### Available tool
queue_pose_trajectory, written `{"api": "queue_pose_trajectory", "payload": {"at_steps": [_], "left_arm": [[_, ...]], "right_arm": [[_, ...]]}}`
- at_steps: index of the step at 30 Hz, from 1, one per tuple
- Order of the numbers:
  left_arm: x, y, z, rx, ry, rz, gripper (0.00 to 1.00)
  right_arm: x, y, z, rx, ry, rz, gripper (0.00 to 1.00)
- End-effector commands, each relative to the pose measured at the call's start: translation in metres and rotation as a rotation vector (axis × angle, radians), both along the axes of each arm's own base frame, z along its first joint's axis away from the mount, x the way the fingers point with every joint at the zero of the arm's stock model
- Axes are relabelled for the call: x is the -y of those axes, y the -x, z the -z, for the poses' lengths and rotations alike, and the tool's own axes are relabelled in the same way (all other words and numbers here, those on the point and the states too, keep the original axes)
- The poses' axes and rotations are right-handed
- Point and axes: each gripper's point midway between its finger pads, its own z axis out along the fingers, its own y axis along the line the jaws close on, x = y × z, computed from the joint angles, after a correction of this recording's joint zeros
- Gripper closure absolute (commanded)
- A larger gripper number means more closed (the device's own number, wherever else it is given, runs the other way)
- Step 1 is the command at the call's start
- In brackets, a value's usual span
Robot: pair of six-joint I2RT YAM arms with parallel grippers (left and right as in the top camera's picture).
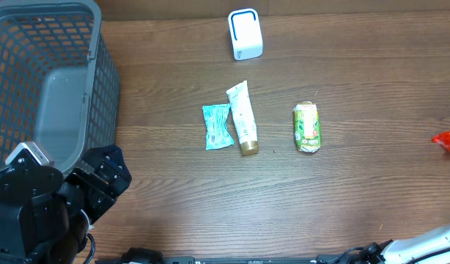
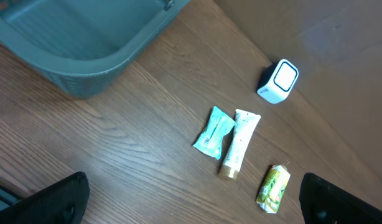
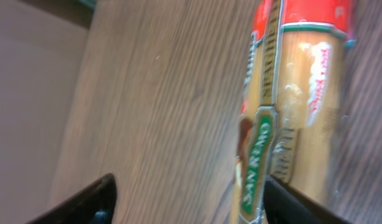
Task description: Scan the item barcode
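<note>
Wood-grain table (image 1: 174, 191) spreads below us; our left gripper (image 2: 197, 208) gapes empty, well apart from the packet (image 3: 303, 93); our right gripper (image 3: 194, 202) stands parted, that packet beside one finger.

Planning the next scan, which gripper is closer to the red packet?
Right. The right gripper hangs directly over the red packet, jaws apart. The left gripper is far off on the other side, beside the basket.

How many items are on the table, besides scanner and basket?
4: teal packet and white tube side by side at centre, green pouch to their right, red pack at the right edge, partly cut off; others may be hidden.
</note>
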Motion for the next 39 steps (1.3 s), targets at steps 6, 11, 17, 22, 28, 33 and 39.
{"api": "queue_pose_trajectory", "payload": {"at_steps": [6, 11, 17, 22, 28, 33, 39], "left_arm": [[-0.001, 0.000, -0.001, 0.003, -0.010, 0.003, 0.01], [-0.001, 0.000, -0.001, 0.003, -0.010, 0.003, 0.00], [-0.001, 0.000, -0.001, 0.003, -0.010, 0.003, 0.00], [-0.001, 0.000, -0.001, 0.003, -0.010, 0.003, 0.00], [-0.001, 0.000, -0.001, 0.003, -0.010, 0.003, 0.01], [-0.001, 0.000, -0.001, 0.003, -0.010, 0.003, 0.00], [-0.001, 0.000, -0.001, 0.003, -0.010, 0.003, 0.00]], "right_arm": [[-0.033, -0.023, -0.108, 0.269, -0.030, -0.071, 0.21], [-0.090, -0.042, -0.147, 0.396, -0.117, -0.281, 0.21], [-0.205, -0.057, -0.149, 0.437, -0.340, -0.681, 0.19], [-0.292, -0.060, -0.107, 0.221, -0.330, -0.880, 0.09], [-0.344, -0.044, -0.037, -0.261, -0.177, -0.864, 0.00], [-0.386, -0.045, -0.013, -0.410, -0.041, -0.949, 0.00], [-0.432, -0.029, 0.014, -0.517, 0.011, -1.028, 0.00]]}}
